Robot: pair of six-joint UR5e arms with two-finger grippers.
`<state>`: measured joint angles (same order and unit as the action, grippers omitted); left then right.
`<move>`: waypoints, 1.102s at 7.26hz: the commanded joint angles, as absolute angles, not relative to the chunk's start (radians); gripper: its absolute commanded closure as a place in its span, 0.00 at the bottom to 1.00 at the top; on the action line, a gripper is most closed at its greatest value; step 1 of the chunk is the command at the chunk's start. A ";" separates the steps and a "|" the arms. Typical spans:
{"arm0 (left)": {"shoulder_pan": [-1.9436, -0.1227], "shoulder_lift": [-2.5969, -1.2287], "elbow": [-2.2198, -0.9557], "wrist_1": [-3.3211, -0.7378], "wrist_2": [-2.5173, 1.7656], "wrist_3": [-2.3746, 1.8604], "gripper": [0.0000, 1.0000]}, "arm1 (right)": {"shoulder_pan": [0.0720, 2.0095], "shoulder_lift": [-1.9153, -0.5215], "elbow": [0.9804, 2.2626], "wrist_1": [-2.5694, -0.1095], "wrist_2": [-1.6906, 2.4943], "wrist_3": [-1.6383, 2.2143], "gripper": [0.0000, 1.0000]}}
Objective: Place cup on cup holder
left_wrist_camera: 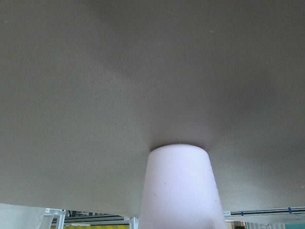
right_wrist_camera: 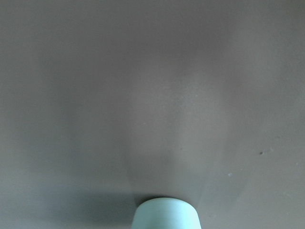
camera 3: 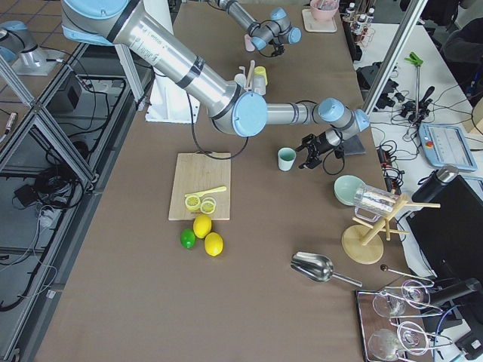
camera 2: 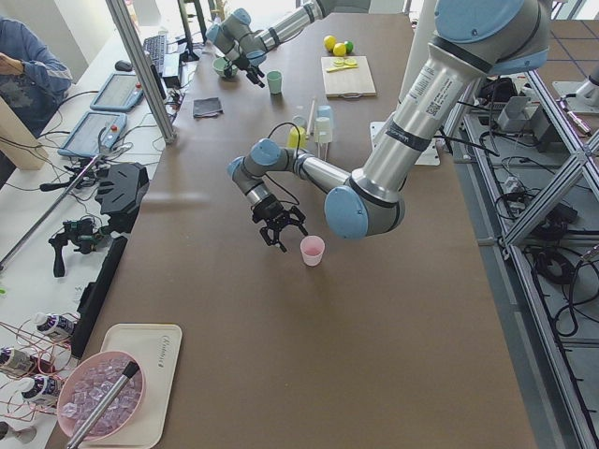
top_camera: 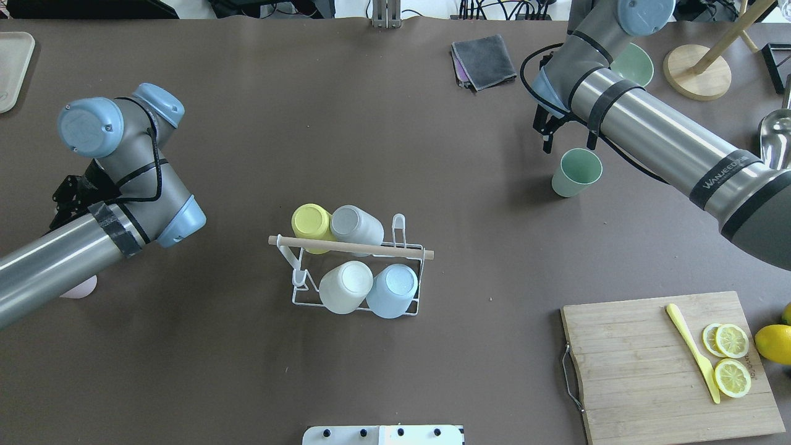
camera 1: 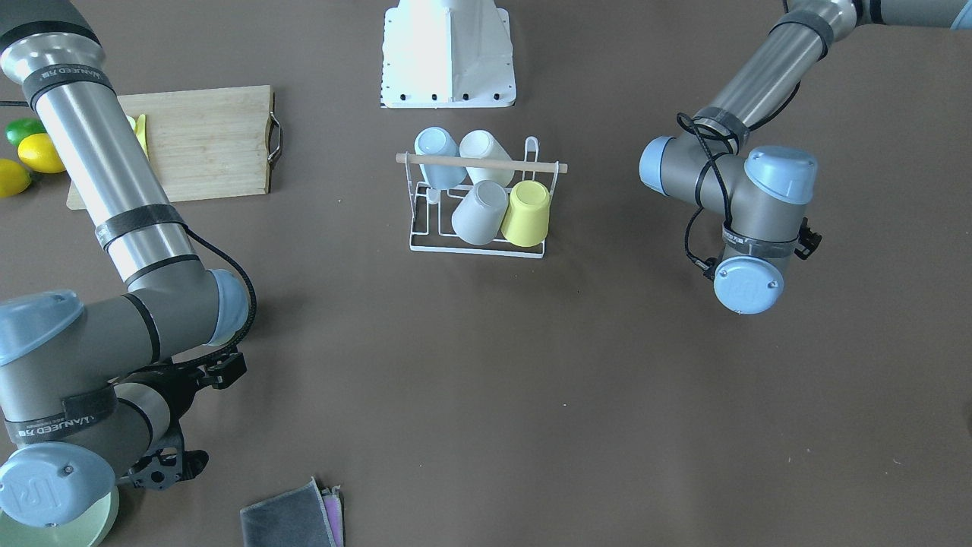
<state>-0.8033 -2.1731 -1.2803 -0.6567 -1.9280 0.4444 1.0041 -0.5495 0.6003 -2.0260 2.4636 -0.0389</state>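
The white wire cup holder (top_camera: pixel 296 295) with a wooden rod stands mid-table and also shows in the front view (camera 1: pixel 417 228). It holds yellow, grey, white and blue cups upside down. A green cup (top_camera: pixel 576 172) stands upright at the far right. My right gripper (top_camera: pixel 568 146) is open just beyond it, fingers spread to either side and not touching it. A pink cup (camera 2: pixel 312 250) stands at the left, mostly hidden under my left arm in the overhead view (top_camera: pixel 80 288). My left gripper (camera 2: pixel 280 231) is open beside it, apart from it.
A chopping board (top_camera: pixel 636 371) with lemon slices and a yellow knife lies near right, lemons (top_camera: pixel 775 343) beside it. A grey cloth (top_camera: pixel 485 59), a green bowl (top_camera: pixel 636 62), a wooden stand (top_camera: pixel 698 71) and a metal scoop (top_camera: pixel 775 130) are far right. A tray (top_camera: pixel 12 68) is far left.
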 commanded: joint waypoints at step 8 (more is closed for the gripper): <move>-0.732 -2.187 -1.252 -0.606 -1.855 0.448 0.06 | 0.971 -0.474 0.425 -2.048 2.468 -0.075 0.00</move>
